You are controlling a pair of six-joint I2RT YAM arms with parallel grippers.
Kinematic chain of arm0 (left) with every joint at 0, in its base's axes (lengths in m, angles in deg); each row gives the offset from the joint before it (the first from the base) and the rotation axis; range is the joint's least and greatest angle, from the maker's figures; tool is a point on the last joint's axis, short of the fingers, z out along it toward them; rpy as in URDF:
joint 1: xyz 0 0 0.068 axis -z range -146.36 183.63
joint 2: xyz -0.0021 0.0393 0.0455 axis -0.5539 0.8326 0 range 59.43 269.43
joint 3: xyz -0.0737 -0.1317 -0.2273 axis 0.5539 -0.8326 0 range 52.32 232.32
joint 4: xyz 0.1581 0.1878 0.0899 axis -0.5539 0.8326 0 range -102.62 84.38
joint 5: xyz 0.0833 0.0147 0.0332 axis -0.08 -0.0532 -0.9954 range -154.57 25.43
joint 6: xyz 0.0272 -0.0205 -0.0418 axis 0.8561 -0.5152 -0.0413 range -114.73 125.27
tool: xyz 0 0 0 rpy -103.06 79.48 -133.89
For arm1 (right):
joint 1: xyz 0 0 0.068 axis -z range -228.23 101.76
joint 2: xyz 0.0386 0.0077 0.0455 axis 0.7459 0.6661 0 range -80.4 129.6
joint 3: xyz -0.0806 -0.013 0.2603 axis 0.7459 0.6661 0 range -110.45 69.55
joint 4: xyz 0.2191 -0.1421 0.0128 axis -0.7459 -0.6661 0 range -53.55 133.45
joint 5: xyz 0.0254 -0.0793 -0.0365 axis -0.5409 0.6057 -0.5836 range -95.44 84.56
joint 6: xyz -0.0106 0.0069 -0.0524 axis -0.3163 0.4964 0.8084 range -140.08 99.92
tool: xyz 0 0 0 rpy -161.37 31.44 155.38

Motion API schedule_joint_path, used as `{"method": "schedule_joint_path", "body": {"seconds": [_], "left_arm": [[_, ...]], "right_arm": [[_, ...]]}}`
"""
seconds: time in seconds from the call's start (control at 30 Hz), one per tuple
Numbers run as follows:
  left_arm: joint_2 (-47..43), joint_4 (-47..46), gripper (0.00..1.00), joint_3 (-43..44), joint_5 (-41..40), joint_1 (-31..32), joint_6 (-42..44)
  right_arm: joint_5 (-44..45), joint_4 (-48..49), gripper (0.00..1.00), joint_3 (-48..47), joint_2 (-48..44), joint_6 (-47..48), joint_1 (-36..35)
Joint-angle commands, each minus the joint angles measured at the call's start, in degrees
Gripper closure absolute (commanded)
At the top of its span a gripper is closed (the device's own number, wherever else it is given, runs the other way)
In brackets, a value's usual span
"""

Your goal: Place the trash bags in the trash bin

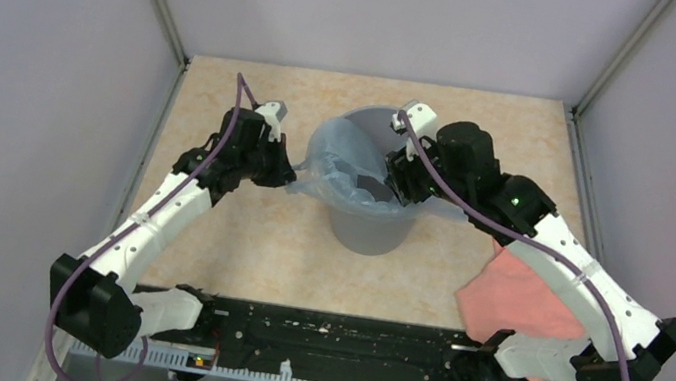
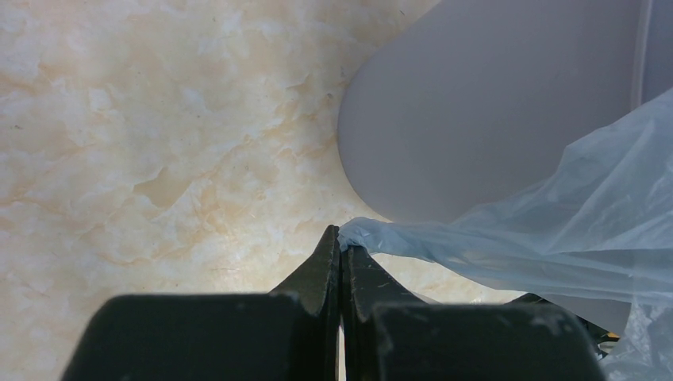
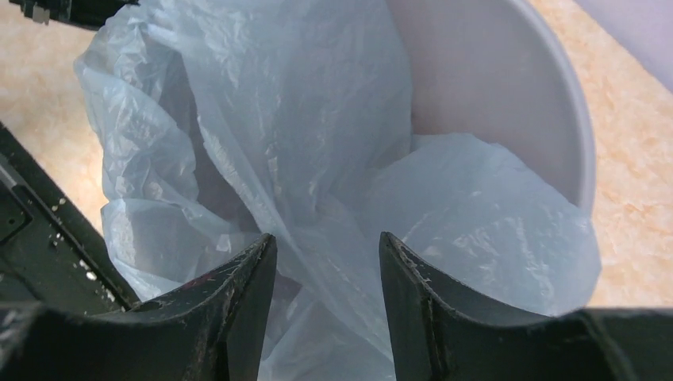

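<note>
The left gripper (image 2: 340, 238) has its fingers pressed together at the lower centre of the left wrist view, pinching a bunched corner of the trash bag (image 2: 555, 230). From that pinch the pale blue film stretches away to the right, across the grey outer wall of the trash bin (image 2: 476, 103), which stands on the marbled beige table (image 2: 143, 143). In the right wrist view the right gripper (image 3: 325, 246) sits at the bottom edge with its two dark fingers spread apart. A crinkled fold of the bag runs up between them, but they do not close on it. Beyond them the bag fills the left and centre of the bin's mouth, with bare inner wall at the upper right. In the top view the bin stands mid-table with the bag draped over its left rim. A pink cloth (image 1: 511, 292) lies at the lower right, partly under the right arm.
</note>
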Motion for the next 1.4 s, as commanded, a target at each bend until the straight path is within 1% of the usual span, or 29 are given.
{"method": "schedule_joint_path", "body": {"seconds": [0.0, 0.17, 0.33, 0.4, 0.43, 0.57, 0.6, 0.63, 0.7, 0.73, 0.9, 1.07, 1.23, 1.37], "left_arm": [[0.04, -1.87, 1.0, 1.7, -0.71, -0.17, 1.04], [-0.19, -1.87, 1.0, 1.38, -0.86, -0.17, 1.08], [-0.43, -1.7, 1.0, 1.34, -1.02, -0.26, 1.3], [-0.51, -1.69, 1.0, 1.25, -0.99, -0.22, 1.3], [-0.51, -1.63, 1.0, 1.2, -1.01, -0.2, 1.23], [-0.55, -1.82, 1.0, 1.08, -0.78, -0.25, 1.15], [-0.55, -1.9, 1.0, 1.07, -0.65, -0.24, 1.13], [-0.51, -1.95, 1.0, 1.07, -0.64, -0.19, 1.12], [-0.4, -2.04, 1.0, 1.07, -0.71, -0.25, 1.21], [-0.26, -2.1, 1.0, 1.15, -0.65, -0.25, 1.21], [0.61, -3.05, 1.0, 1.16, -0.38, -0.23, 1.19], [2.1, -3.79, 1.0, 1.45, 0.1, -0.26, 1.04], [2.77, -4.1, 1.0, 1.85, -0.02, -0.27, 1.11], [3.21, -4.61, 1.0, 1.78, 0.0, -0.21, 1.04]], "right_arm": [[-4.48, 0.2, 0.5, -2.85, 0.18, 1.75, -0.48], [-4.73, 0.69, 0.51, -1.71, -0.01, 1.49, -0.48], [-7.35, 0.18, 0.51, -1.3, -0.06, 1.29, -0.61], [-6.78, 0.42, 0.51, -0.52, 0.03, 1.24, -0.61], [-6.44, 0.58, 0.53, -0.13, 0.15, 1.21, -0.57], [-5.75, 0.93, 0.64, 0.36, 0.85, 1.12, -0.57], [-5.47, 1.23, 0.69, 0.35, 1.11, 1.11, -0.58], [-5.1, 1.42, 0.75, 0.12, 1.36, 1.23, -0.58], [-3.33, 2.06, 0.93, -0.71, 2.1, 1.22, -0.61], [-2.46, 2.3, 1.0, -1.46, 2.56, 1.27, -0.57], [3.29, 2.47, 1.0, -7.97, 7.15, 1.77, -0.36], [4.53, 2.51, 1.0, -13.69, 10.97, 2.05, 0.49], [5.28, 3.25, 1.0, -15.92, 11.98, 2.43, 0.8], [8.67, 4.89, 1.0, -17.28, 13.28, 1.68, 2.37]]}}
